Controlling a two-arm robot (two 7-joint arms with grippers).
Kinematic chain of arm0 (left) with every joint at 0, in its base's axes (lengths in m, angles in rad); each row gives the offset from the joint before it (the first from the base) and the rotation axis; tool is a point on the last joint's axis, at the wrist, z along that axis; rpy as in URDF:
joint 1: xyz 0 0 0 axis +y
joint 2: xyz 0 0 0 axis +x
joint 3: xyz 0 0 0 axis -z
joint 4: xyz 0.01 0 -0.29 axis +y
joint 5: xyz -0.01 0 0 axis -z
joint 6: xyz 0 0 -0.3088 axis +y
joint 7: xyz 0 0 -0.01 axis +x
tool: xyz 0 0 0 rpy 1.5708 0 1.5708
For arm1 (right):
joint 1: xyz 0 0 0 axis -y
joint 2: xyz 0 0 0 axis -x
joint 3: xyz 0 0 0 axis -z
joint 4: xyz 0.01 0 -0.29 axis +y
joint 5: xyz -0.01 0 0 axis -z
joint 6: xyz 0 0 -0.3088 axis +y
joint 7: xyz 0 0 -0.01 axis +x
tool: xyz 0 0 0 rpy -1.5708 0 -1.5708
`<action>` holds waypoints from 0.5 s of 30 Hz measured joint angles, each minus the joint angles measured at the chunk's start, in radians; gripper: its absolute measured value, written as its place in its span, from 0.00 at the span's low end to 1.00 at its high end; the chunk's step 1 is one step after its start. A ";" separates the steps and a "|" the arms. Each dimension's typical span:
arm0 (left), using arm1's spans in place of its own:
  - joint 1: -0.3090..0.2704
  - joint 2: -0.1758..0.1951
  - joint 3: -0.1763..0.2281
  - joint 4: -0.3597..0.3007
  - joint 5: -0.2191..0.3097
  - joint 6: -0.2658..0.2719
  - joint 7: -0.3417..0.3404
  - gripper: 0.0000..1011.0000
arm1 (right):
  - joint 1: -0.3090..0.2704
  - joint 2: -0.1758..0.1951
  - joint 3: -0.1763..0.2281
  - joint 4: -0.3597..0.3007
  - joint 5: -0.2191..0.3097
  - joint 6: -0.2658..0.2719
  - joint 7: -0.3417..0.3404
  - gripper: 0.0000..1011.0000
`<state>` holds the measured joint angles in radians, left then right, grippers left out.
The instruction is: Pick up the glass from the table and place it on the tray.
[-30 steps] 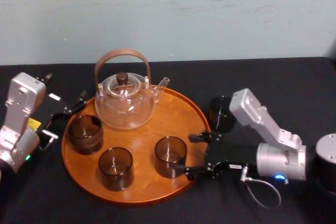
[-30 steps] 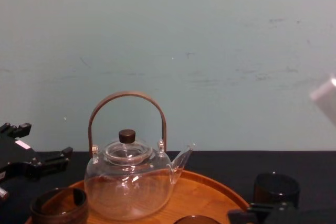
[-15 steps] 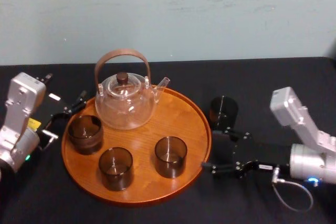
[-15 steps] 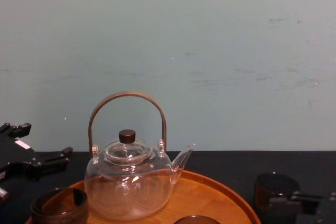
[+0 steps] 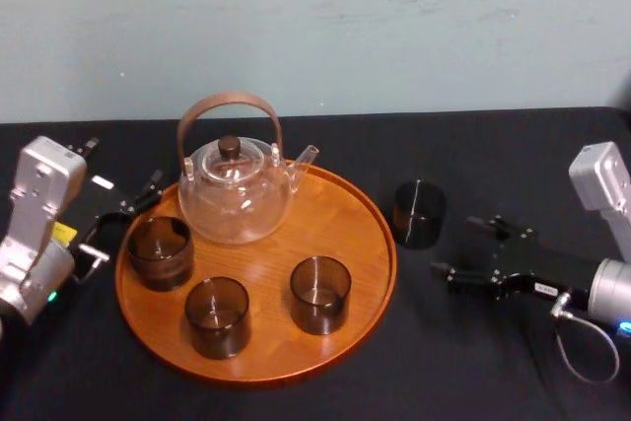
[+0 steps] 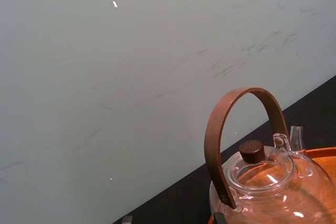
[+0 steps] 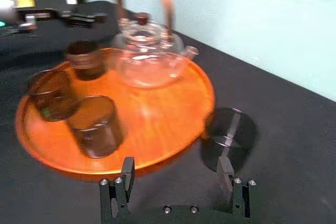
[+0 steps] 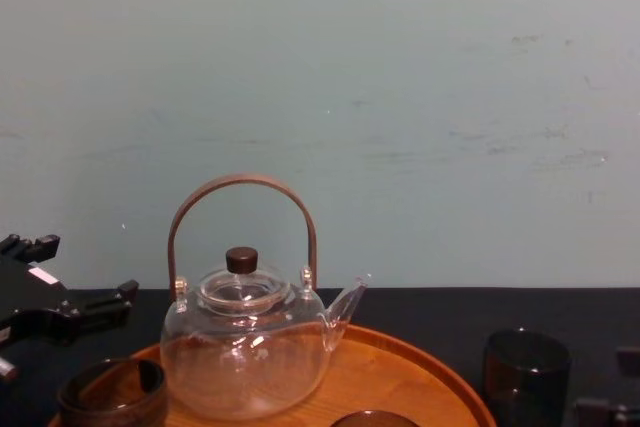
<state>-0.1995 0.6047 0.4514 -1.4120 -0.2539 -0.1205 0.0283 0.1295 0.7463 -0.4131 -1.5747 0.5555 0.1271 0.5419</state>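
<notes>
A dark smoked glass [image 5: 418, 213] stands upright on the black table [image 5: 513, 155], just right of the round orange-brown tray [image 5: 330, 219]. My right gripper [image 5: 455, 246] is low over the table to the right of that glass, open and empty, fingers pointing toward the tray. In the right wrist view the glass [image 7: 229, 137] sits just ahead of one finger of the gripper [image 7: 176, 174], beside the tray [image 7: 157, 108]. The left gripper [image 5: 123, 170] rests open at the tray's left edge.
On the tray stand a glass teapot [image 5: 235, 194] with a brown hoop handle and three dark glasses [image 5: 160, 250], [image 5: 218, 315], [image 5: 319, 293]. A pale wall runs behind the table. Bare black table lies in front of and to the right of the tray.
My right gripper has pulled back to the right, off the tray's rim and away from the glass nearest it, staying open. The left arm and all glasses have not moved.
</notes>
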 joint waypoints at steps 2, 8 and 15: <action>0.000 0.000 0.000 0.000 0.000 0.000 0.000 0.99 | -0.007 -0.009 0.018 0.003 0.006 0.021 -0.032 0.99; 0.000 0.000 0.000 0.000 0.000 0.000 0.000 0.99 | -0.007 -0.036 0.043 0.016 0.011 0.073 -0.083 0.99; 0.000 0.000 0.000 0.000 0.000 0.000 0.000 0.99 | 0.019 -0.070 0.047 0.038 0.010 0.122 -0.107 0.99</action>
<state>-0.1996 0.6047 0.4514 -1.4120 -0.2539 -0.1205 0.0283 0.1485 0.6765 -0.3660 -1.5369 0.5651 0.2488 0.4350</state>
